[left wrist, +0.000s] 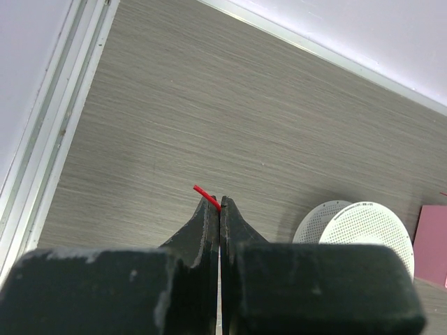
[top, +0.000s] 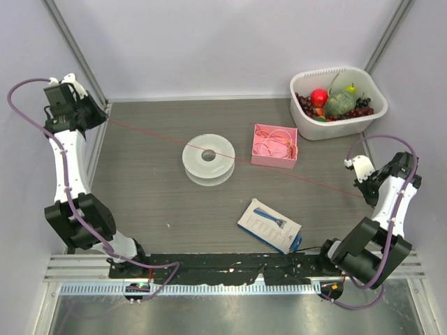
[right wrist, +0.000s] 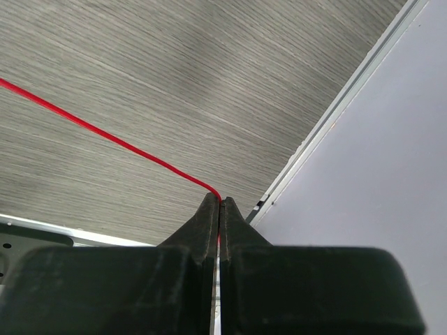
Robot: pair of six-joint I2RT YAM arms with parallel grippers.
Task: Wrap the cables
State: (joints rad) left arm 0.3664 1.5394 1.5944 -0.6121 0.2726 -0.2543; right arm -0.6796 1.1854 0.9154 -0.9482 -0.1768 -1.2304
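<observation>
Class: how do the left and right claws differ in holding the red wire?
From the left claw only a short stub of thin red wire pokes out; from the right claw a long strand runs across the grey wood-grain table. The left claw sits far left, the right claw near right. Both are shut on the wire.

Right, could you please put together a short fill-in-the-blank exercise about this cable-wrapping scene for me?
1. The left gripper and right gripper are both ____ on the red wire.
2. Between them, the wire passes over the ____ spool.
3. The ____ box holds loose wire loops.
Missing words: shut; white; pink.
</observation>
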